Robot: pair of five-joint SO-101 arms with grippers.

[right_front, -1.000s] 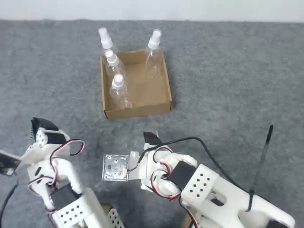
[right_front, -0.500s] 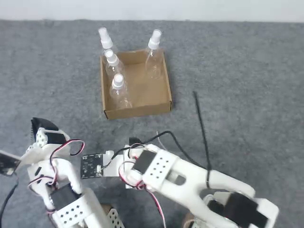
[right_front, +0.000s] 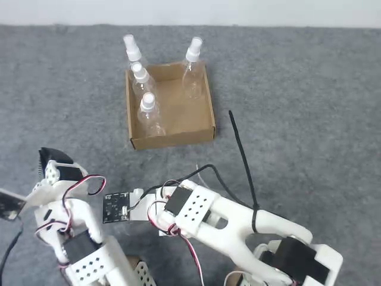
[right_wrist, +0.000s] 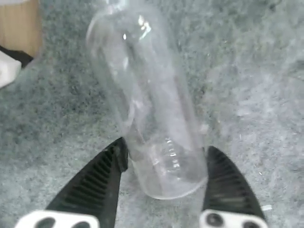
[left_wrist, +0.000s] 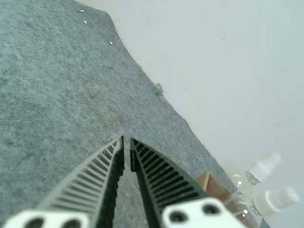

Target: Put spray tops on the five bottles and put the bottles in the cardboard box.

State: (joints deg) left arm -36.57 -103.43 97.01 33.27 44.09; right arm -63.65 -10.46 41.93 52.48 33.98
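A clear bottle (right_wrist: 147,95) lies on the grey carpet in the right wrist view, its neck end cut off by the picture's edge. My right gripper (right_wrist: 166,153) is open, one finger on each side of the bottle's base and close against it. The cardboard box (right_front: 171,138) stands at the back middle of the table. Three capped bottles stand in it: two (right_front: 140,78) (right_front: 149,114) on the left and one (right_front: 192,70) on the right. A fourth capped bottle (right_front: 131,50) stands at the box's back left corner. My left gripper (left_wrist: 126,140) is shut on nothing, above bare carpet.
The right arm (right_front: 196,210) stretches across the front middle, with a black cable (right_front: 241,155) standing up from it. The left arm (right_front: 65,208) sits at the front left. A wood-coloured block (right_wrist: 19,23) lies near the bottle's far end. Open carpet surrounds the box.
The right arm swung to the left across the front of the table, then settled there. The left arm and the box with its bottles stayed put.
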